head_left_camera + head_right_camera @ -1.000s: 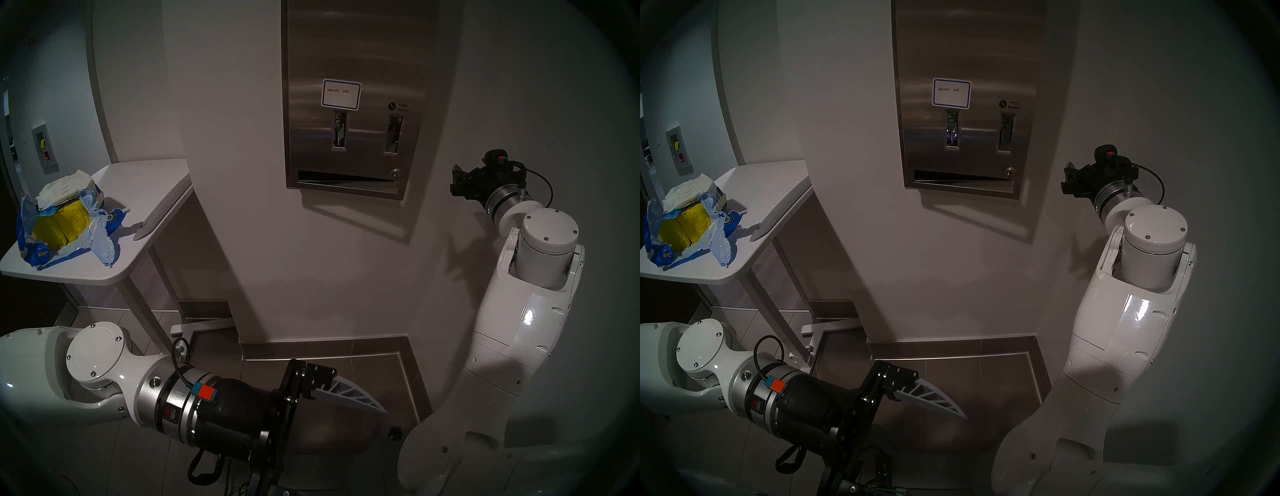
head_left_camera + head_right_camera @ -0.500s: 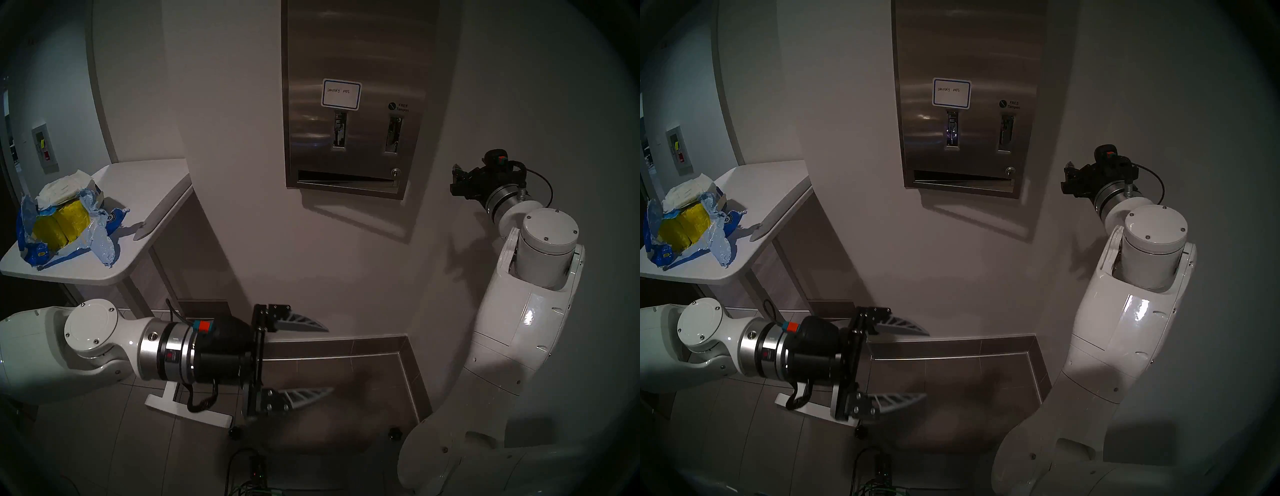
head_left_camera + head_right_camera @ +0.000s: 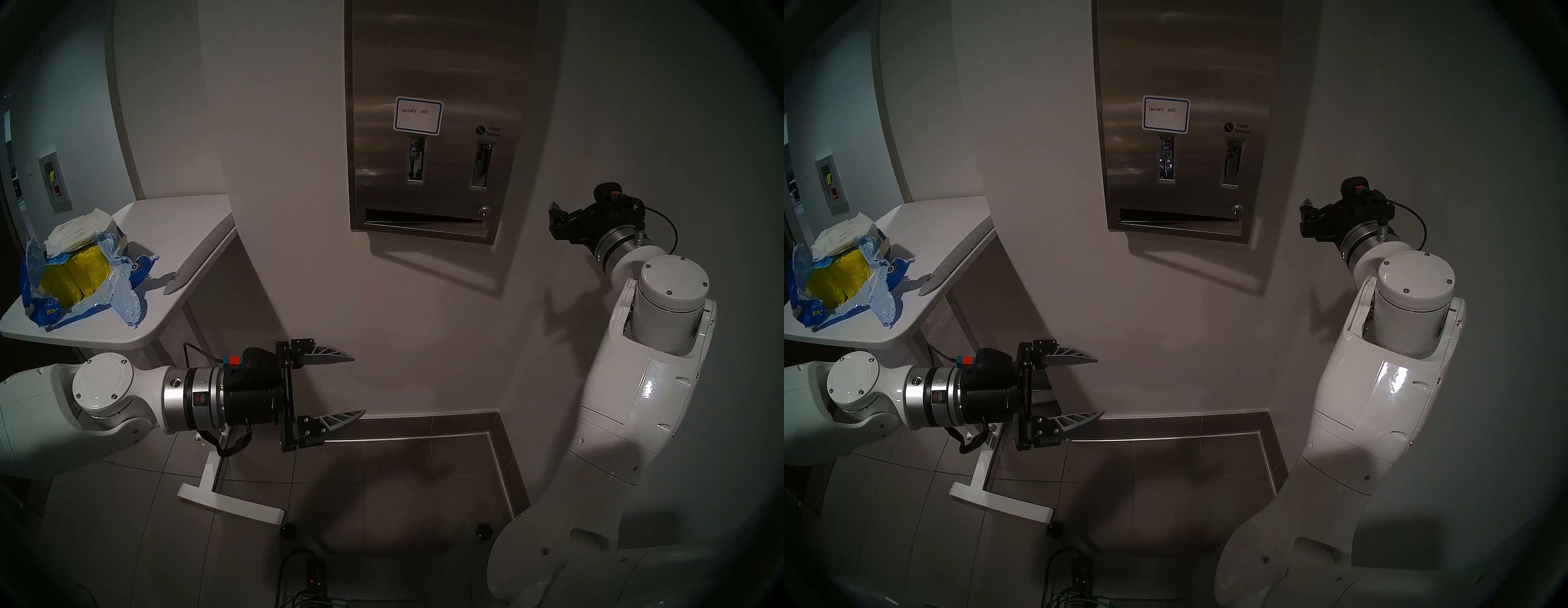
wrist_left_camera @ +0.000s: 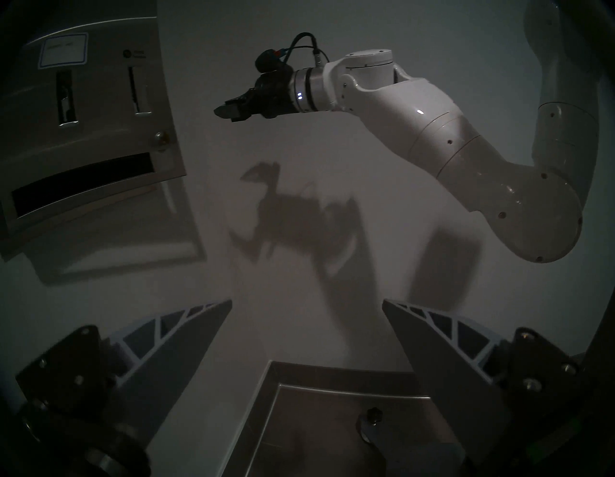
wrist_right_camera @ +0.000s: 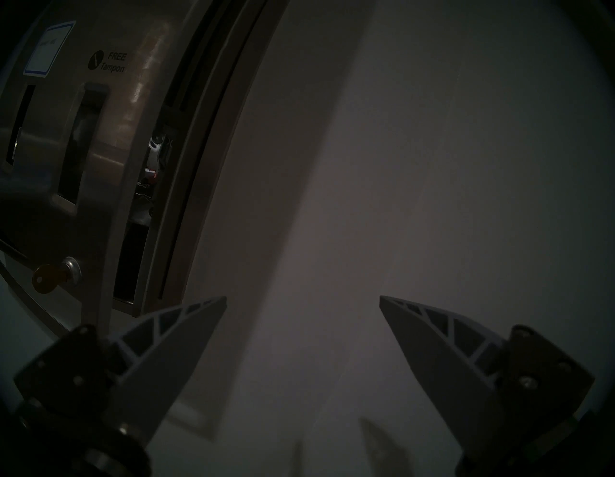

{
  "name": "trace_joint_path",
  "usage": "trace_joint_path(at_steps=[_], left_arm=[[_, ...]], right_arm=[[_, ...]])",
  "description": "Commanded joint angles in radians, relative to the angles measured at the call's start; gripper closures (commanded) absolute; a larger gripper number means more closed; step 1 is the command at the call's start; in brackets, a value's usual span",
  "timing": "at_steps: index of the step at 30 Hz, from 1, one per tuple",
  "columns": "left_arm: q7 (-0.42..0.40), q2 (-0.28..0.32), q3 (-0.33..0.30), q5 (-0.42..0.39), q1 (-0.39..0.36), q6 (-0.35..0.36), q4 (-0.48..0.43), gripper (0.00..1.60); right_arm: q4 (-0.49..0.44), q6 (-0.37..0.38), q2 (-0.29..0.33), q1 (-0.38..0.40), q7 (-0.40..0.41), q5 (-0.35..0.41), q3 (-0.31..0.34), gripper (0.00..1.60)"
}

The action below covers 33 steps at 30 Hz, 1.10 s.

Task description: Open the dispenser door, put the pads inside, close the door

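door: stiff steel, ajar, grip the edge just left of right tool | both tools wide, empty | left tool below door | pads: soft, light

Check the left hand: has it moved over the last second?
Yes. The left hand has risen in the head view, from over the floor tiles to in front of the wall, nearer the table; its jaws stand open.

- The dispenser door stands slightly ajar from its frame.
- A key sits in the door's lock.
- The right gripper, spread and empty, is right of the door.
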Motion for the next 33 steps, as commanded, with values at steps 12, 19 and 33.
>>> trace_joint_path(at_steps=[12,19,33], left_arm=[[0.041,0.0,-0.037,-0.005,0.018,-0.039,0.026,0.0],[0.057,0.0,-0.04,-0.004,0.029,-0.049,0.026,0.0],[0.082,0.0,-0.044,-0.003,0.046,-0.063,0.024,0.0]], right_arm=[[-0.045,-0.018,0.008,0.137,0.001,0.036,-0.076,1.5],[-0.023,-0.022,0.009,0.194,0.002,0.05,-0.125,1.6],[0.046,-0.028,0.01,0.291,-0.003,0.065,-0.189,1.6]])
